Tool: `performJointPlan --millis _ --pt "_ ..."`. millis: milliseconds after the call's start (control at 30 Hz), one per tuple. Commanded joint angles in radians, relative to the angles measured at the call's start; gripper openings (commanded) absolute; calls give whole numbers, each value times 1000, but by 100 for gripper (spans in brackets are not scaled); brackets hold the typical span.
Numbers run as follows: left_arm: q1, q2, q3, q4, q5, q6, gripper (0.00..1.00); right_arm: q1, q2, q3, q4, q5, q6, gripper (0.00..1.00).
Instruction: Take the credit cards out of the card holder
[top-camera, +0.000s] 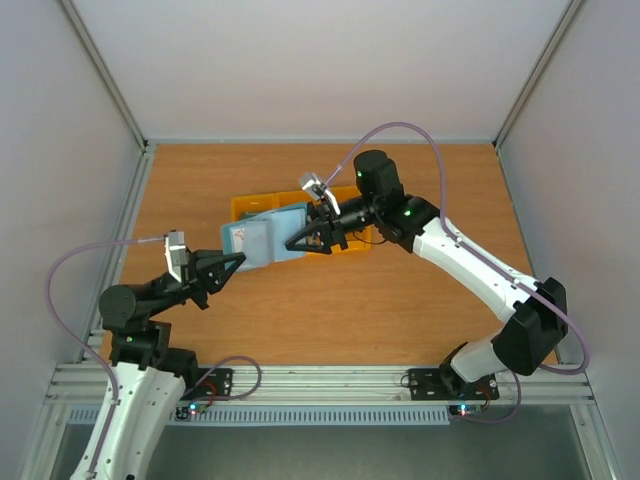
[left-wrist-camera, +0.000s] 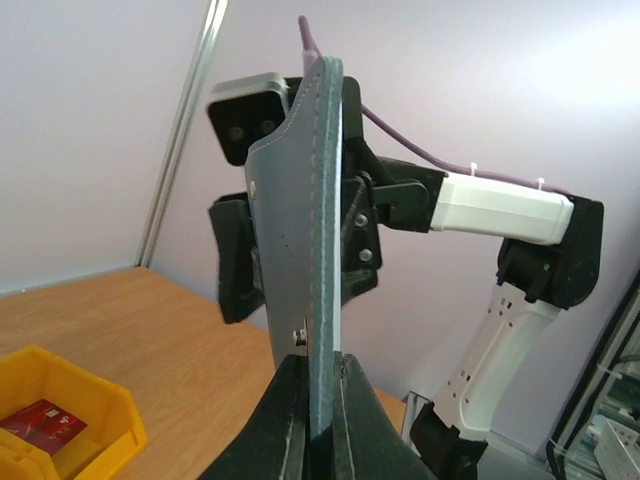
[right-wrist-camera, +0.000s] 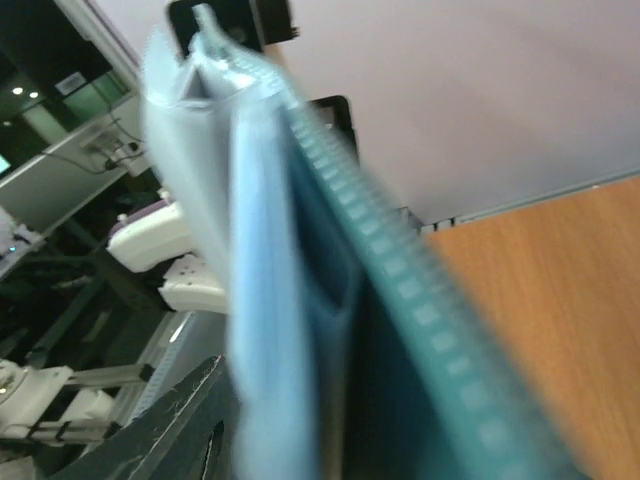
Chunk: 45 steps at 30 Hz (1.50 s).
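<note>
- Surface (top-camera: 400, 300): orange-brown wood-grain board, forming the enclosure floor.
- Yellow bins (top-camera: 247, 207): open-topped plastic compartments, side by side on the surface toward its far side, partly hidden from above. One compartment's rim shows at the lower left of the left wrist view.
- Walls (top-camera: 300, 60): plain pale panels on three sides.
- Frame posts (top-camera: 105, 70): silver metal, rising at the far corners.
- Rail (top-camera: 330, 378): grooved aluminium along the near edge.

Left end effector (top-camera: 238, 259) clamped tight, extended forward

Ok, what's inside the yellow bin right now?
A red credit card lies in the yellow bin. The card holder, held above it, hides much of the bin from overhead.
</note>
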Motion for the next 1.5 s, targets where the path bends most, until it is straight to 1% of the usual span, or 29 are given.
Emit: performJointPlan --millis 0,67,100,133,167,200,233,300,367,500,567,633,733,767,867,933,1033,1167,1300,1467 --pt "-4 -15 -12 39 -75 -13 0 3 -40 20 -35 -126 -59 48" --pt "-4 -17 -20 24 -119 -34 0 -3 -58 33 -122 -140 -130 57" --pt "-3 -16 -24 20 -131 -40 0 -6 -66 41 -193 -139 -166 59" --pt "-3 -15 -26 21 -133 -42 0 -9 -72 48 -236 -138 -200 59" --pt "-3 -14 -28 27 -126 -39 0 -13 -80 53 -271 -137 -220 57" --pt "-5 -16 -28 31 -113 -31 0 -16 -86 56 -292 -135 -233 53" --pt "-4 -18 -27 32 -99 -23 0 -18 -90 59 -301 -135 -239 48" --pt "-5 -23 -24 31 -87 -2 0 -19 -98 60 -298 -124 -234 41" --pt "-6 -25 -22 31 -86 2 0 -19 -101 52 -255 -79 -191 36" --pt "-5 -24 -22 40 -81 0 0 -19 -94 54 -219 -40 -174 28" --pt "-5 -25 -22 44 -78 0 0 -19 -96 54 -199 -26 -162 21" --pt "-5 -27 -23 51 -77 -3 0 -19 -98 47 -159 0 -133 11" --pt "-5 -31 -27 61 -70 -6 0 -18 -95 33 -119 46 -107 3" --pt "-5 -30 -28 62 -69 -7 0 -18 -95 26 -94 56 -91 3" --pt "-7 -33 -31 59 -66 2 0 -11 -91 8 -22 65 -43 4" --pt "-9 -31 -33 47 -75 10 0 4 -81 11 -9 87 -35 6" --pt "-12 -25 -35 26 -102 14 0 40 -58 33 -11 91 -42 14" --pt "-18 -22 -38 11 -120 4 0 67 -51 34 26 88 -34 16" --pt "-17 -25 -41 7 -127 4 0 80 -49 39 28 85 -37 18" --pt "-17 -24 -45 5 -142 -5 0 89 -52 42 8 102 -54 29"
